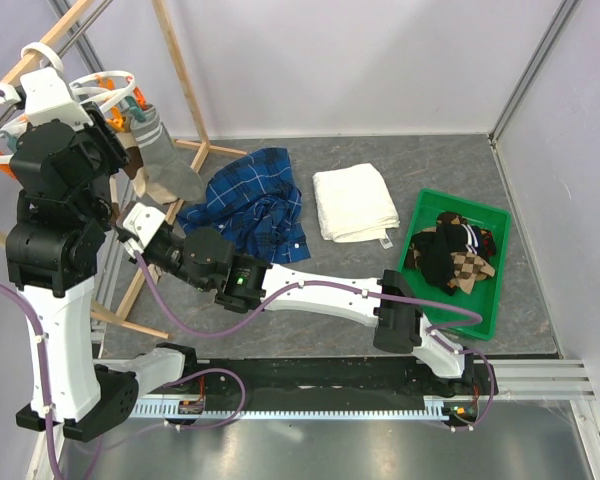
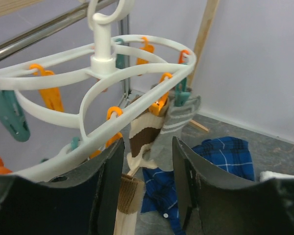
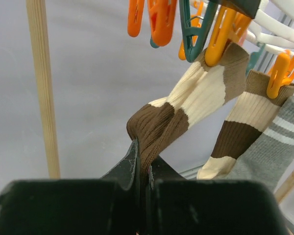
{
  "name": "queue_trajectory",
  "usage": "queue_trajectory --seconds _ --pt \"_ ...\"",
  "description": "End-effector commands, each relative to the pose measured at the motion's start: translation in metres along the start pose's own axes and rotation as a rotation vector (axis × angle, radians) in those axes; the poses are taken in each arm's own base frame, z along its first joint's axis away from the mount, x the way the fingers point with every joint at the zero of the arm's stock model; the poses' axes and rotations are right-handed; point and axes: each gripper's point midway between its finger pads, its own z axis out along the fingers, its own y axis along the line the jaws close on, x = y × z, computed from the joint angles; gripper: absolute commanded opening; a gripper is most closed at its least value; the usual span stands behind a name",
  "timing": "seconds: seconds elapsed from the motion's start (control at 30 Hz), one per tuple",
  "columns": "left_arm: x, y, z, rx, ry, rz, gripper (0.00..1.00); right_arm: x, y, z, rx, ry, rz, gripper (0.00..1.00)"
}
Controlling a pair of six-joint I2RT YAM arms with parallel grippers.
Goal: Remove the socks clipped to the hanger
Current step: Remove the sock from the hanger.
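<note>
Right gripper [image 3: 142, 169] pinching brown-and-cream sock [image 3: 191, 105] by the toe
Clamped tight, likely to tug it off its orange clothespin [image 3: 216, 41]; left gripper [image 2: 147, 149] gapes empty by the hanger [image 2: 137, 66].

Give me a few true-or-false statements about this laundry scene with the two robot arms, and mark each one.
1. The right gripper is shut on a brown-and-cream striped sock. True.
2. The white round plastic hanger holds no socks. False: a grey striped sock, among others, hangs clipped there.
3. The green plastic tray is empty. False: several dark and checkered socks lie in it.
4. The left gripper is open, holding nothing. True.
</note>
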Motion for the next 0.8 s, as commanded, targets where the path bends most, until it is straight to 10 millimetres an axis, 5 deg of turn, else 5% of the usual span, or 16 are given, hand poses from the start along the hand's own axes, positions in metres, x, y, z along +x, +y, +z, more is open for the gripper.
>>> queue_trajectory --seconds 0.0,0.23,0.77 --pt "0.004 0.029 0.001 -0.155 0.011 0.100 0.51 -0.035 -0.001 0.003 -0.009 -0.082 0.032 0.00" --pt "0.012 0.037 0.005 -0.216 0.047 0.145 0.51 -0.037 0.000 0.005 -0.024 -0.092 -0.004 0.00" --pt "-0.022 0.065 -0.028 -0.283 -0.023 0.117 0.52 -0.024 0.016 0.016 -0.079 -0.093 -0.029 0.00"
